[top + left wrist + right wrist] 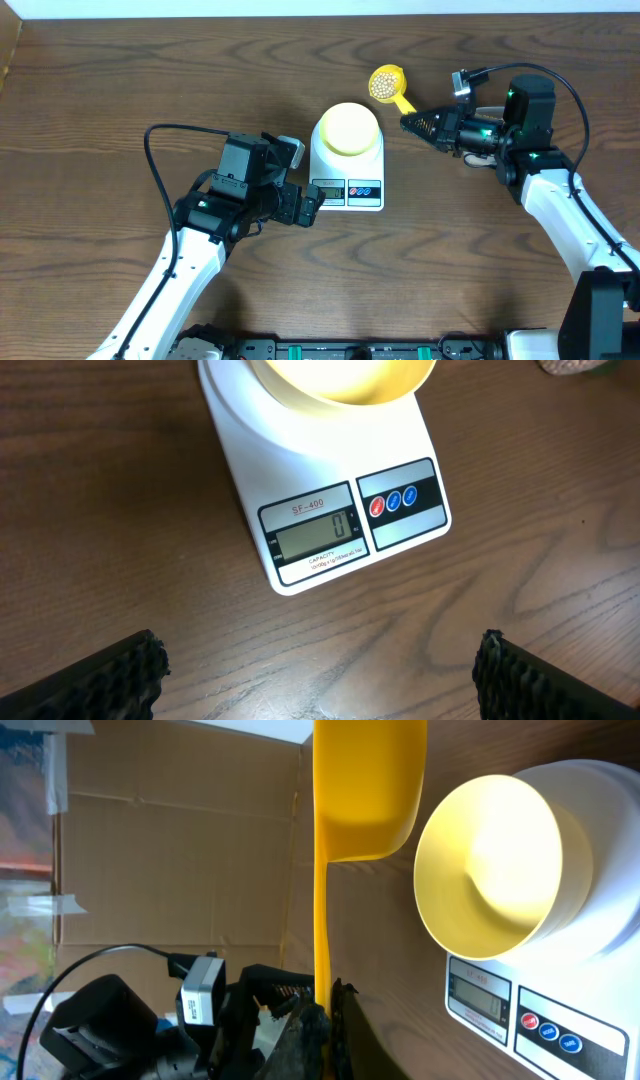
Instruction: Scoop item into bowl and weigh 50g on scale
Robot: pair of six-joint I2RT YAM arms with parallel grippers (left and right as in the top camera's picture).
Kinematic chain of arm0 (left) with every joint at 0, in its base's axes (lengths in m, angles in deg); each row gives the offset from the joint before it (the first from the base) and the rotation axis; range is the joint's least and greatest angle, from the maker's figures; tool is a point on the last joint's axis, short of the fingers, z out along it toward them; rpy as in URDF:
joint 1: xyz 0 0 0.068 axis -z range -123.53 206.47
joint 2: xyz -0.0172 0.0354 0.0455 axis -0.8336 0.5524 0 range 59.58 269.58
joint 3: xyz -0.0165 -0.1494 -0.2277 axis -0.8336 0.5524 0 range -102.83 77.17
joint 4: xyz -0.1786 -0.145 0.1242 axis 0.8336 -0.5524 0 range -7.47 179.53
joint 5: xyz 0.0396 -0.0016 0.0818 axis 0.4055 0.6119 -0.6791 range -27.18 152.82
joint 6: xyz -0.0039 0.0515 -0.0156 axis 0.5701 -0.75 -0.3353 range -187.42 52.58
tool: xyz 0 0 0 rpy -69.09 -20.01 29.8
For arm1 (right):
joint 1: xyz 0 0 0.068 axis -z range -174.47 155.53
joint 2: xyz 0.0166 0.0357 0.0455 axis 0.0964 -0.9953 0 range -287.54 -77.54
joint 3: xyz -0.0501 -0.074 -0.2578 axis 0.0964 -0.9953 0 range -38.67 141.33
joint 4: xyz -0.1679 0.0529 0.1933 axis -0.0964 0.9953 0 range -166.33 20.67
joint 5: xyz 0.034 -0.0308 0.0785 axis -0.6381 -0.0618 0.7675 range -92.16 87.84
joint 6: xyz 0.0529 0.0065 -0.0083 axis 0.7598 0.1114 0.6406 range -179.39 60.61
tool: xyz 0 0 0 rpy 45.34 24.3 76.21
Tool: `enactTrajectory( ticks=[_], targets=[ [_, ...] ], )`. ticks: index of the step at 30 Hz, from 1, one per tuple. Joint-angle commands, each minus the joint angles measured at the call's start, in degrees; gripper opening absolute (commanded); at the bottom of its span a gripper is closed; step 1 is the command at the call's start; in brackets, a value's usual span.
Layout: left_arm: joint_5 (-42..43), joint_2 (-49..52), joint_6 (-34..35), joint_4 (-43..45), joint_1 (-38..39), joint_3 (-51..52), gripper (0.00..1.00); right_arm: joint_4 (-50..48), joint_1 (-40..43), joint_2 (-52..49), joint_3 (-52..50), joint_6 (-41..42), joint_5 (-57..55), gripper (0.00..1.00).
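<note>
Overhead view: brown wooden table (120,100) with wavy grain, far edge along the top, and a wide stretch of wood to the left and in front. White scale (352,180) near the middle, smooth plastic with rounded corners. Small round pale-yellow bowl (348,128) sitting on its platform, only smooth yellow showing inside. Just behind and to the right of the bowl, a yellow scoop (388,84) with a long thin handle, its cup holding tiny round tan beans (384,82) in a bumpy little heap. Right tool (408,123), black and pointed, pinched tight on the end of the scoop handle, with more wood behind it. Left tool (314,205) spread as wide as can be, gripping nothing, just beside the front left corner of the scale; touching it or not, hard to tell. Left wrist view: two rough black fingers (100,680) cut off at the bottom corners, wood between them. Grey display (312,538) reading zero, one red and two blue buttons (395,500) beside it, bowl cut off at the top. Right wrist view: scoop seen from the side, beans hidden, brown cardboard (170,850) past the table edge. Scoop lifted off the wood.
</note>
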Motion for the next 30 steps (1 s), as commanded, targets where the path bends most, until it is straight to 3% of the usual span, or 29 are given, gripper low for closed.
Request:
enactTrajectory(
  ticks=[1,16,30],
  targets=[
    [-0.6,0.2,-0.2,0.1,0.1,-0.1,1.00,0.0,-0.2,-0.3,0.0,-1.9,-0.3,0.01],
    [-0.6,0.2,-0.2,0.1,0.1,-0.1,1.00,1.5,-0.8,-0.3,0.0,-3.1,-5.4,0.01],
    [-0.6,0.2,-0.2,0.1,0.1,-0.1,1.00,1.5,-8.4,-0.3,0.0,-2.5,-10.1,0.01]
  ],
)
